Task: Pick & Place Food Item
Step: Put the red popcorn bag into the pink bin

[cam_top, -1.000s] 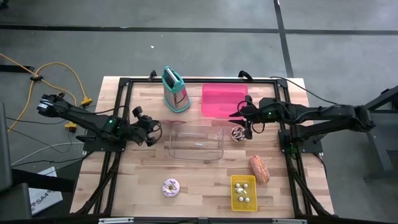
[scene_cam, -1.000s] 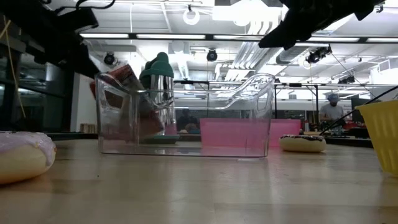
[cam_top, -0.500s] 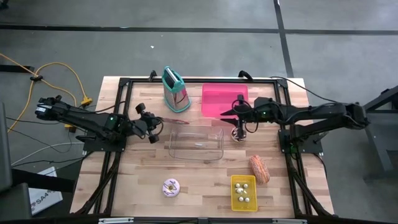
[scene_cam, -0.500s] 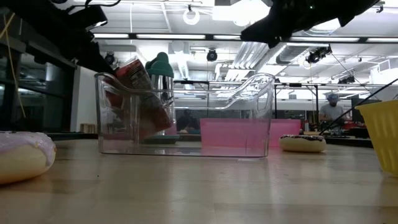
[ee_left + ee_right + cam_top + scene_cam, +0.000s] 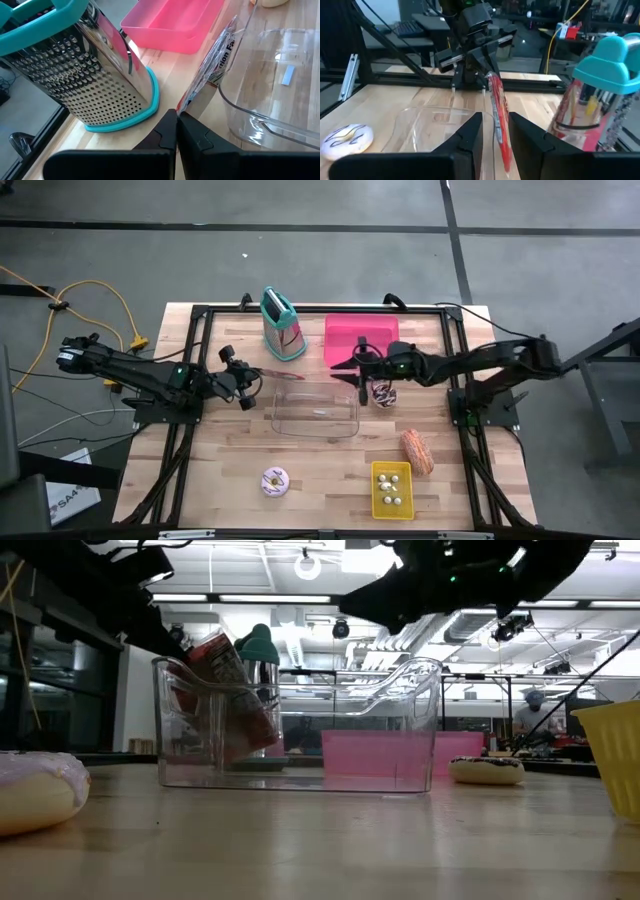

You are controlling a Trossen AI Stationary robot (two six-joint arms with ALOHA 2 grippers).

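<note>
Left wrist view shows the left hand [image 5: 176, 120] pinched tight on the corner of a red snack packet [image 5: 212, 75]. Dark letters run down the packet, but only bits can be read. The packet stands on edge, up against the rim of the clear bin [image 5: 280, 95] at its left end. Just beside it is the teal grater [image 5: 85, 70], with bare wood between them. Farther off, the right hand [image 5: 362, 372] hangs near the bin's other end, fingers a little apart, holding nothing, close to the chocolate donut [image 5: 384, 393]. Beyond sits the pink tray [image 5: 360, 338], and the tabletop [image 5: 320, 470] nearby is bare.
</note>
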